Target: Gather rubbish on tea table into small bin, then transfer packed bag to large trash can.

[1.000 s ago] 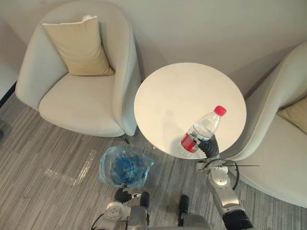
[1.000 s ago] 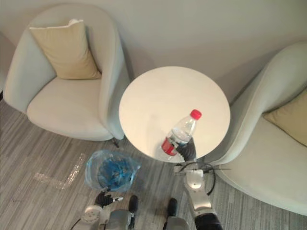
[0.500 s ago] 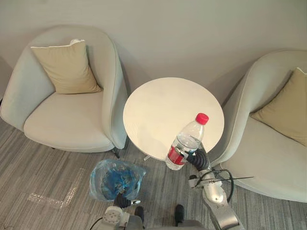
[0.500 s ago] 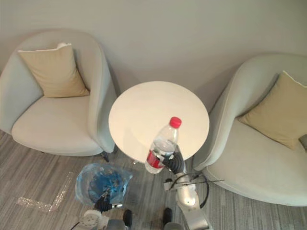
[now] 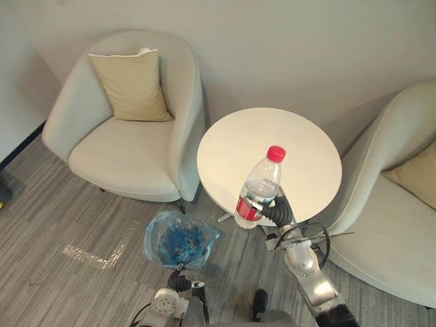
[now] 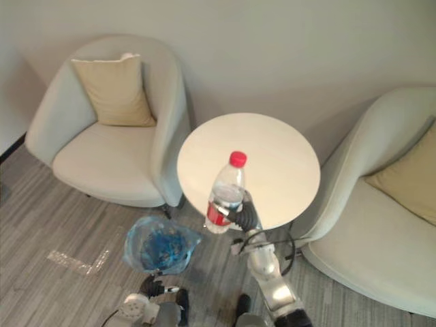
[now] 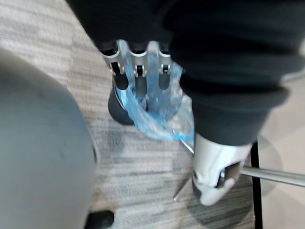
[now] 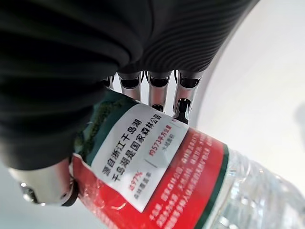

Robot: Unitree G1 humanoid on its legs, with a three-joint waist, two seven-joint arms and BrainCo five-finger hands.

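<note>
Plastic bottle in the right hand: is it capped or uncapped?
Capped: a red cap closes the neck of the bottle, which the right hand grips.

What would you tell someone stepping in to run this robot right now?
Right hand: shut on the bottle, held up and tilted over the near edge of the tea table.
Left hand: open and empty by the rim of the blue bag, which sits open on the floor to the table's left.
Done: bottle picked up, bag mouth open.
Left: bring the bottle over and drop it in the bag, then carry the packed bag to the large trash can.
</note>
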